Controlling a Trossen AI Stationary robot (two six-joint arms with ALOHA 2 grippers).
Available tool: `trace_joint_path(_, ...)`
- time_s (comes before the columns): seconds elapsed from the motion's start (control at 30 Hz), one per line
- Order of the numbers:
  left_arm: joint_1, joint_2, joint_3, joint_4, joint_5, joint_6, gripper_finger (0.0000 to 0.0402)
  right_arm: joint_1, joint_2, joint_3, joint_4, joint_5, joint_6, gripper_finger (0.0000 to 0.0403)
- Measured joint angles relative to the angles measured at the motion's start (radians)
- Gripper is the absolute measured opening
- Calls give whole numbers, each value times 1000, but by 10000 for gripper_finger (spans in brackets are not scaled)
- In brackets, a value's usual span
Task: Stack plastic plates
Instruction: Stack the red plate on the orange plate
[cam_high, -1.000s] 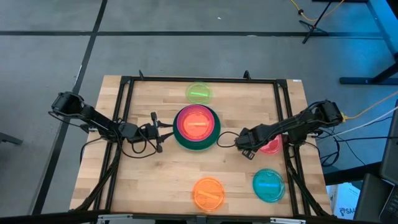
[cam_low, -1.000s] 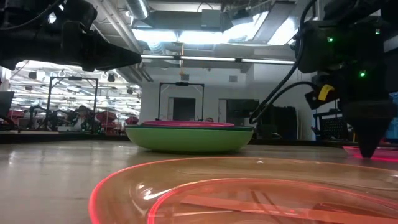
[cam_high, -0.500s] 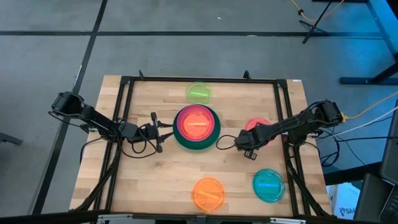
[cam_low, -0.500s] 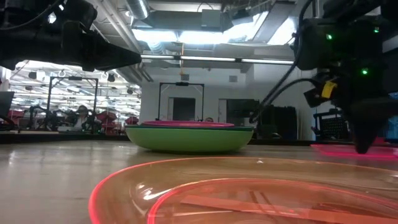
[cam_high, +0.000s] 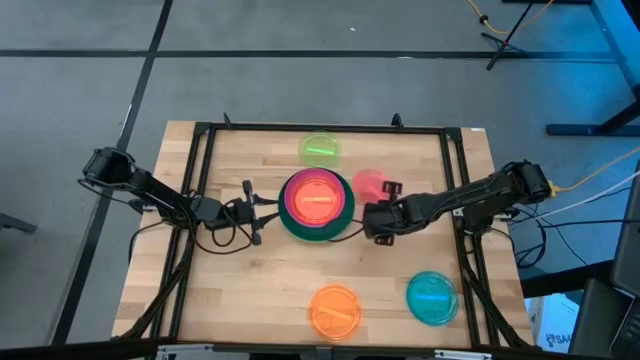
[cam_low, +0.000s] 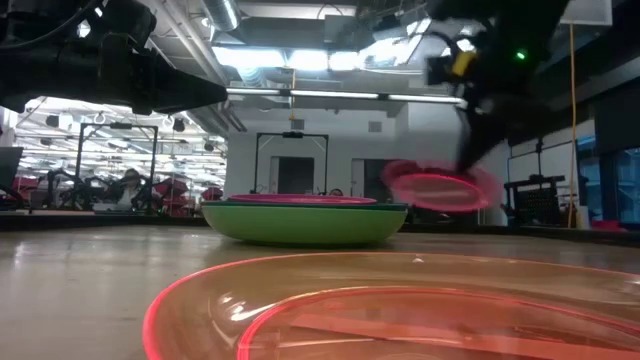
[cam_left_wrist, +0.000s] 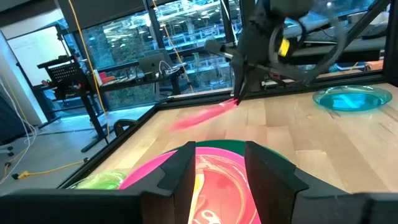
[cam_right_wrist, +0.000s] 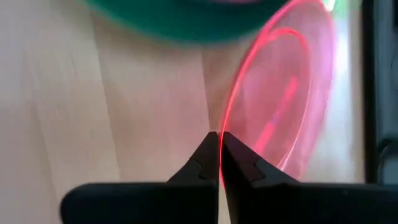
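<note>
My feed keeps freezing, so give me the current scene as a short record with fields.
stack: large plates mid-table, orange one on top
right gripper: shut on rim of small red-pink plate, lifted beside the stack
left gripper: open, waiting left of the stack
loose plates: lime plate, orange plate, teal plate flat on the table

The worktop (cam_high: 250, 290) is pale wood with visible plank seams, framed in black rails. At its middle a stack (cam_high: 317, 205) shows dark green at the rim, magenta within, and translucent orange on top (light green at the base in the low view). A lime plate (cam_high: 320, 150), an orange plate (cam_high: 335, 311) and a teal plate (cam_high: 431, 297) are translucent. The red-pink plate (cam_high: 370, 184) glows see-through. Both arms are black.
</note>
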Motion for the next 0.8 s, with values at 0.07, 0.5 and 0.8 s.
trace_joint_path(0.07,0,0,0,0,0,0,131,0,0,7,70,11,-73,2)
trace_joint_path(0.5,0,0,0,0,0,0,131,0,0,7,537,-14,-435,3)
trace_joint_path(0.8,0,0,0,0,1,0,131,-46,0,-3,703,-163,-469,3)
